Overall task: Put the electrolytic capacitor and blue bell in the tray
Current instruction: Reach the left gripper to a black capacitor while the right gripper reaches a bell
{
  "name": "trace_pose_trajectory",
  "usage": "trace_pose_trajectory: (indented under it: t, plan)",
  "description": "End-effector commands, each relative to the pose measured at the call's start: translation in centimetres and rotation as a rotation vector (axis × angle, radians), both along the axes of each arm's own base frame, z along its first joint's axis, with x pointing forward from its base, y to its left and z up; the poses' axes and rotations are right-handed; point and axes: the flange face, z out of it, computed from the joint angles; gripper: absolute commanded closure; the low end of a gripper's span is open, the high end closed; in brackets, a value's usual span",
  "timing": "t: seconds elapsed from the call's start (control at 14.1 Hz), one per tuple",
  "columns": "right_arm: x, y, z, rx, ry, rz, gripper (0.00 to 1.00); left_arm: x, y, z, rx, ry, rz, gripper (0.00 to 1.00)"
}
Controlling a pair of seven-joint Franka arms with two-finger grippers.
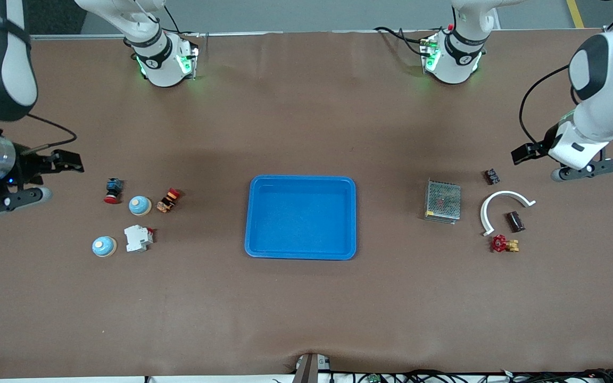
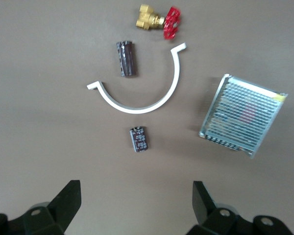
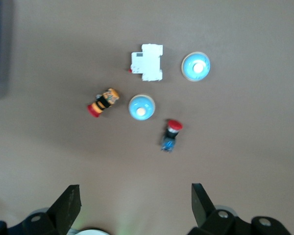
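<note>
On the brown counter (image 1: 306, 308), the things nearest the front camera are a blue bell (image 1: 104, 246) on a tan base and a white breaker block (image 1: 138, 238) beside it, both toward the right arm's end, and a red-handled brass valve (image 1: 504, 244) toward the left arm's end. The blue tray (image 1: 300, 217) sits in the middle of the counter, well apart from both clusters, with nothing in it. A little farther from the camera at the left arm's end lie an electrolytic capacitor (image 1: 515, 221), dark and on its side inside the curve of a white arc-shaped clip (image 1: 503, 208), and a metal mesh-covered box (image 1: 442, 201) between the clip and the tray. At the right arm's end, a second blue bell (image 1: 140, 205) stands between an orange-and-black part with a red cap (image 1: 168, 200) and a red push button with a blue body (image 1: 113, 190). A smaller second capacitor (image 1: 491, 176) lies farther still, outside the clip's curve. The left gripper (image 1: 570, 162) hangs over bare counter near the smaller capacitor, its fingers (image 2: 68, 200) spread wide and holding nothing. The right gripper (image 1: 35, 178) hangs over bare counter at its own end, beside the push button, its fingers (image 3: 68, 203) likewise spread and empty.
</note>
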Motion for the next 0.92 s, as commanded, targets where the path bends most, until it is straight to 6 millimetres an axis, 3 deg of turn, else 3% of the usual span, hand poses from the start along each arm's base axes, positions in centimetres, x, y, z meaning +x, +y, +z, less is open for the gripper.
trace_pose_trajectory:
  t: [0.0, 0.21, 0.43, 0.57, 0.85]
  plan:
    - [1.5, -2.3, -3.1, 0.039, -0.006, 0.146, 0.0, -2.4, 0.6, -4.4, 0.008, -0.018, 0.0, 0.0]
    - [2.4, -3.4, -7.3, 0.051, -0.02, 0.31, 0.0, -2.6, 2.8, -9.4, -0.018, -0.015, 0.05, 0.03]
    - [2.5, -3.3, -11.2, 0.056, -0.062, 0.434, 0.0, -2.5, 3.5, -13.6, -0.04, 0.013, 0.064, 0.17]
    - [3.1, -4.3, -14.0, 0.061, -0.068, 0.51, 0.0, -2.5, 4.6, -15.8, -0.051, 0.015, 0.088, 0.2]
    - [4.0, -6.5, -19.2, 0.082, -0.082, 0.627, 0.0, -2.5, 4.4, -19.3, -0.069, 0.031, 0.089, 0.24]
